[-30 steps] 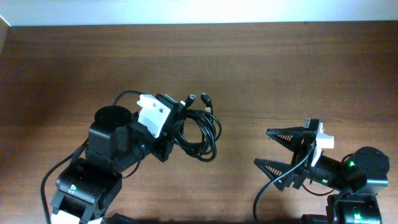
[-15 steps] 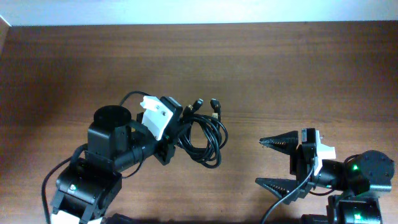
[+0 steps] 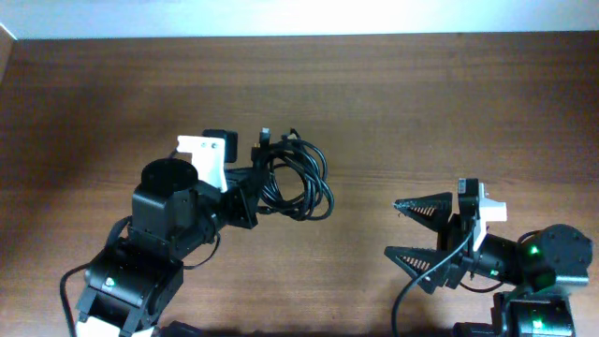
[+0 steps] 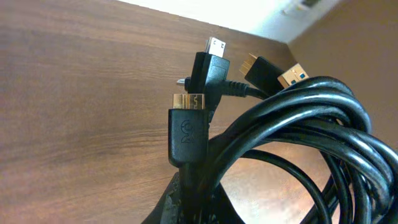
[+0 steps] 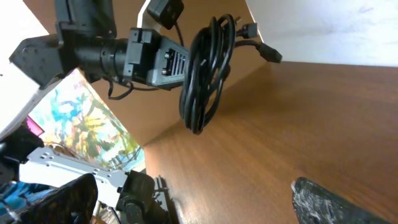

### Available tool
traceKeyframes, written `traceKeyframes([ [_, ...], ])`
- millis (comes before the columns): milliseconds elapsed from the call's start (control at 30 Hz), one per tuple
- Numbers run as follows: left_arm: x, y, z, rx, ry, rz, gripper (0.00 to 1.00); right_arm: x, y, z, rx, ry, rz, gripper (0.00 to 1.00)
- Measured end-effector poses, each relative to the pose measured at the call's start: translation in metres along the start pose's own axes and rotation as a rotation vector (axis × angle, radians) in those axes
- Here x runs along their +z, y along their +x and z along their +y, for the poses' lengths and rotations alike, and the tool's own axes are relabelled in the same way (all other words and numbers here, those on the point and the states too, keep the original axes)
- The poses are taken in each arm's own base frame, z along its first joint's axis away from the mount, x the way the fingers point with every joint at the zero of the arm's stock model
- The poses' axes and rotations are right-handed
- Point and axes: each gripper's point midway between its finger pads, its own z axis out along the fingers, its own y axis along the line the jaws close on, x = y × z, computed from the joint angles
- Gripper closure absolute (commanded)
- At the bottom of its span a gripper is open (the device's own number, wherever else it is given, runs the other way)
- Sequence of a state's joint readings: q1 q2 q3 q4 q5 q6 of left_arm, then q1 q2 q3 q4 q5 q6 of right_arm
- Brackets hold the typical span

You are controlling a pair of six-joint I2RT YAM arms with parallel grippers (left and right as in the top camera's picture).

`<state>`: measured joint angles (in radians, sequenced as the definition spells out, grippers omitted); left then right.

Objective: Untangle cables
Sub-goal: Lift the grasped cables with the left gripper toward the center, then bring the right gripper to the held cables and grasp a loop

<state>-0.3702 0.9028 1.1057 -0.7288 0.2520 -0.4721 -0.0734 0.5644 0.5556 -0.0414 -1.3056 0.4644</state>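
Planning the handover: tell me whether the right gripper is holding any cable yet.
No: the right gripper stands open and empty, well apart from the cables clamped in the left gripper.

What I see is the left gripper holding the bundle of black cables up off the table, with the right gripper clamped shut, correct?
Not quite. In the overhead view the right gripper is wide open and empty, not clamped shut. The rest is right: the left gripper holds the bundle of black cables up off the table.
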Motion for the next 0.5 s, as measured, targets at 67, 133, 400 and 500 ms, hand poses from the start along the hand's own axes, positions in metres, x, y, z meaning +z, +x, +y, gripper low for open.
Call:
traceKeyframes([
  [67, 0.000, -0.002, 0.005, -0.039, -0.027, -0.013, 1.00, 0.002, 0.001, -0.008, 0.040, 0.004, 0.008, 0.01],
  [133, 0.000, -0.003, 0.010, -0.053, -0.054, -0.020, 1.00, 0.003, 0.002, -0.015, 0.069, 0.007, 0.015, 0.01],
  [400, 0.003, -0.004, 0.024, -0.055, -0.132, -0.029, 1.00, 0.006, 0.006, -0.029, 0.132, 0.013, 0.030, 0.01],
  [500, 0.008, -0.001, 0.027, -0.056, -0.142, -0.010, 1.00, 0.006, 0.006, -0.027, 0.131, 0.003, 0.034, 0.01],
])
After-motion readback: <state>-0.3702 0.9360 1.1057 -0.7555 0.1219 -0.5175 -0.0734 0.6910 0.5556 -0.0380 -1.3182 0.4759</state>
